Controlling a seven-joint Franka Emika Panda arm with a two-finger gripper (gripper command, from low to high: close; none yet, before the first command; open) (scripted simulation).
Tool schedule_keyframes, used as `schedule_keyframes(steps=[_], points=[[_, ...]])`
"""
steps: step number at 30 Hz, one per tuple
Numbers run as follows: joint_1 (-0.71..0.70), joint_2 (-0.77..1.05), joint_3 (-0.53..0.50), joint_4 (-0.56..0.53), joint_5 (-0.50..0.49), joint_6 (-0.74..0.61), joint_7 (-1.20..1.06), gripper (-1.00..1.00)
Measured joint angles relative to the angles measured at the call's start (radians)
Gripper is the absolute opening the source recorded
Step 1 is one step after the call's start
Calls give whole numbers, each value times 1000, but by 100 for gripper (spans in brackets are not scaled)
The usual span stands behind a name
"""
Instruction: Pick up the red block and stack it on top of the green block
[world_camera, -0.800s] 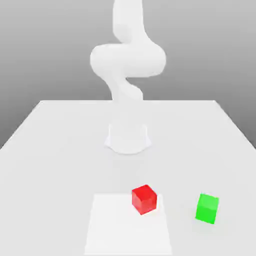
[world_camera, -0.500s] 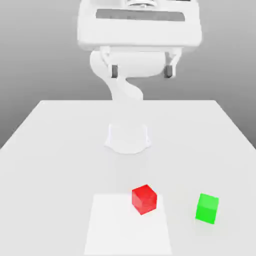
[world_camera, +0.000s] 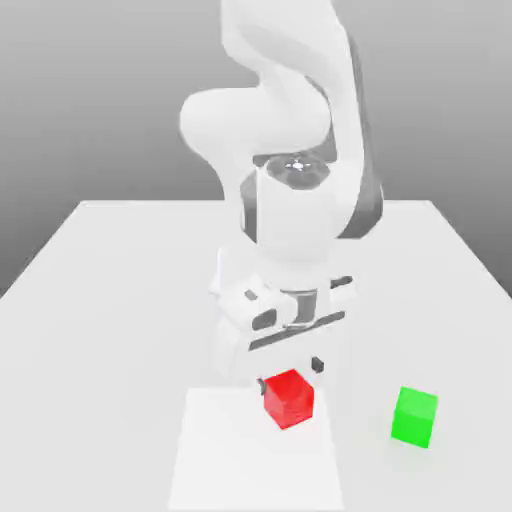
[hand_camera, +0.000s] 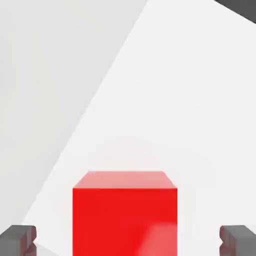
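Now, in the exterior view, the white two-finger jaws (world_camera: 290, 376) of the robot arm are low over the pale desk (world_camera: 110, 350), close by the bright red cube-shaped block (world_camera: 289, 399). That block rests on the edge area of a flat white square (world_camera: 255, 460), and the bright green cube-shaped block (world_camera: 414, 416) sits well apart from the jaws, towards the exterior view's right. The step in hand looks like lining up the grasp on the red block; the stack is not begun.

In the hand view, the jaws are spread wide, a dark grey pad on either side of the red block, with a gap between it and each pad. Its faces look smooth and flat, its edges straight, and one side shows a paler sheen. It seems squared to the jaws, so the next move probably calls for a little more descent if needed, then an even close, before lifting and carrying it over to the green block.
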Motion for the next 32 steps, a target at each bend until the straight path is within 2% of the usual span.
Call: schedule_keyframes(steps=[1,8,15,23,24,28,29,32], points=[[-4,28,5,4,4,24,-3,-100],[-6,31,7,4,1,26,0,-100],[-9,-197,2,-28,-26,-169,19,-100],[270,-176,122,174,-22,-351,54,-100],[309,-151,125,188,-26,-340,59,-100],[298,-17,94,205,-53,-224,81,-100],[300,10,90,207,-60,-199,86,100],[300,10,90,207,-60,-199,86,100]])
